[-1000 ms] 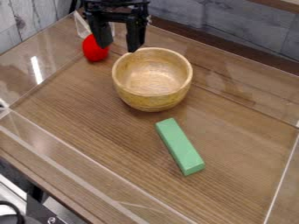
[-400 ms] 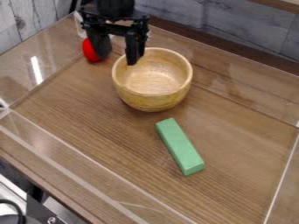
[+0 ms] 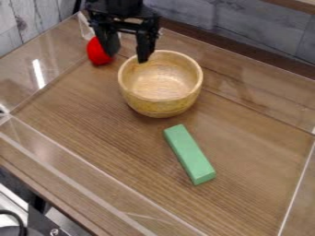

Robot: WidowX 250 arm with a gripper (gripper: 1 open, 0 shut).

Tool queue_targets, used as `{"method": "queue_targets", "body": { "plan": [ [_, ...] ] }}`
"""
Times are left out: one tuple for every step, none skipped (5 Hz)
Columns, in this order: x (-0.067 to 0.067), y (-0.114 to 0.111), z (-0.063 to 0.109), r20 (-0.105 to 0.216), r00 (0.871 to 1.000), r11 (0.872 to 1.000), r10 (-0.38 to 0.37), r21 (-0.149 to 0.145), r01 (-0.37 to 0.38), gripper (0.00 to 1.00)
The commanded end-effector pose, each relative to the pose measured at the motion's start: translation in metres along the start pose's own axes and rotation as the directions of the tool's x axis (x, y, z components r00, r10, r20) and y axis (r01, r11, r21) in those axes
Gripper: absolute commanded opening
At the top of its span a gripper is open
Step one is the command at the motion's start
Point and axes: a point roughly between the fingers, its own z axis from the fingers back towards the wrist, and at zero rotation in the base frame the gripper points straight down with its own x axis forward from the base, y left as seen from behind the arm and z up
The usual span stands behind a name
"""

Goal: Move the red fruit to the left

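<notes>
Slightly raised since earlier — the gripper (image 3: 128, 55) — jaws spread, beside the red fruit (image 3: 99, 52).

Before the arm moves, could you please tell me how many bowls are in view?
1: the wooden bowl stands on the table, between the red fruit and the green block. No other shows.

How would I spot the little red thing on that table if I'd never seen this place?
Find the round wooden bowl on the wooden table. Just beyond its rim, toward the far edge and beside the robot's dark hand, sits the small red fruit. It's the only bright red thing there, unlike the flat green block.
</notes>
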Motion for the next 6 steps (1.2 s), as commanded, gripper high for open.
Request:
{"method": "queue_targets", "body": {
  "plan": [
    [0.020,0.011,0.016,0.074,0.996,0.999,-0.040,0.019,0.038,1.00],
    [0.029,0.016,0.015,0.080,0.994,0.997,-0.078,0.029,0.076,1.00],
    [0.041,0.012,0.019,0.078,0.992,0.994,-0.103,0.038,0.100,1.00],
    [0.048,0.005,0.021,0.070,0.990,0.992,-0.124,0.038,0.121,1.00],
    [0.046,0.014,0.013,0.056,0.985,0.987,-0.161,0.031,0.159,0.00],
    [0.044,0.022,0.005,0.048,0.979,0.980,-0.196,0.026,0.195,1.00]
  ]
}}
